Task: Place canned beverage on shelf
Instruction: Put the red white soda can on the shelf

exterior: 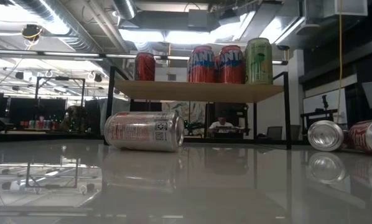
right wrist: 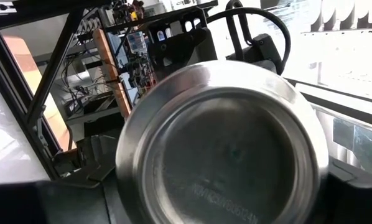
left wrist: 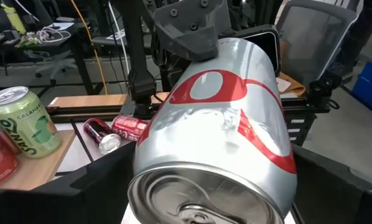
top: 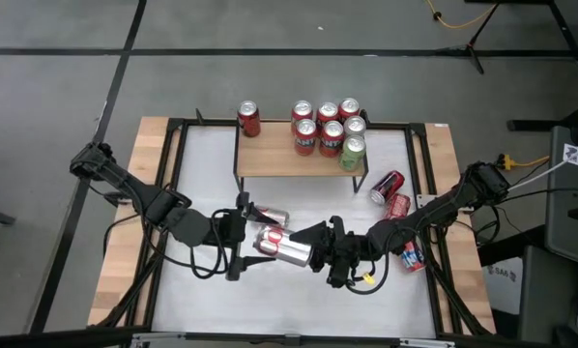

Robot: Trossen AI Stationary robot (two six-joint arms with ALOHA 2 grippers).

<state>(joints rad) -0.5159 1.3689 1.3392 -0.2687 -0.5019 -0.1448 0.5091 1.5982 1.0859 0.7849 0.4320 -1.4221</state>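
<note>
Silver can [top: 287, 248] is held on its side above mid-surface, well short of the shelf [top: 279, 157].
Your right hand [top: 318, 249] grips its base end; left hand [top: 245, 237] stands spread at its top. Keep it level, clear the stray can [top: 270, 217].

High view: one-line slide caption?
Both grippers, left and right, meet at a silver can mid-table; eight cans stand on the shelf.
</note>
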